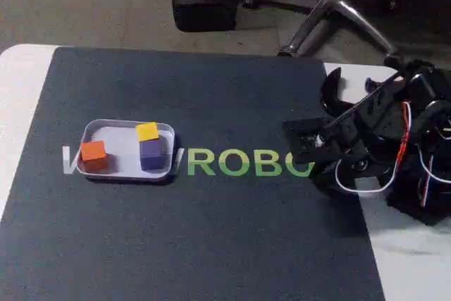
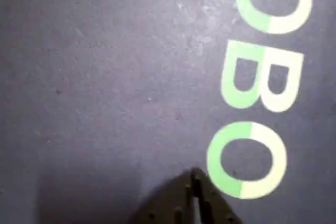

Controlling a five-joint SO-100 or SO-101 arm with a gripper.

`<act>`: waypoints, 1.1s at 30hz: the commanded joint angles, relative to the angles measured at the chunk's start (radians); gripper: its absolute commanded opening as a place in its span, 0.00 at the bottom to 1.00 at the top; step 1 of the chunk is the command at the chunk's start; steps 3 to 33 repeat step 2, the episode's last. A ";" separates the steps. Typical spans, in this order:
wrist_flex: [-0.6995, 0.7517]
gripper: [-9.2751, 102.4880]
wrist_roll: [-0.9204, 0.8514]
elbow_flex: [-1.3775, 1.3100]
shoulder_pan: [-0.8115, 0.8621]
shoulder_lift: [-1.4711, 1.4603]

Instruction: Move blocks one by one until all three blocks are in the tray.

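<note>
The pale tray (image 1: 120,140) lies on the left half of the dark mat in the fixed view. Three blocks sit inside it: an orange block (image 1: 93,153) at its left end, a purple block (image 1: 151,153) at its right end, and a yellow block (image 1: 147,131) right behind the purple one. My gripper (image 1: 292,133) hovers low over the mat far to the right of the tray, near the printed letters. In the wrist view the gripper (image 2: 195,182) pokes in from the bottom edge, its two dark fingers pressed together with nothing between them.
Green and white letters (image 1: 239,163) are printed across the mat (image 1: 211,244). The arm's base and loose wires (image 1: 402,167) fill the right edge of the table. White table strips (image 1: 17,103) border the mat. A chair base (image 1: 331,12) stands on the floor behind.
</note>
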 commanded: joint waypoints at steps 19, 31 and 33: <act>0.009 0.01 0.005 -0.005 -0.002 0.000; 0.009 0.01 0.005 -0.005 -0.002 0.000; 0.009 0.01 0.005 -0.005 -0.002 0.000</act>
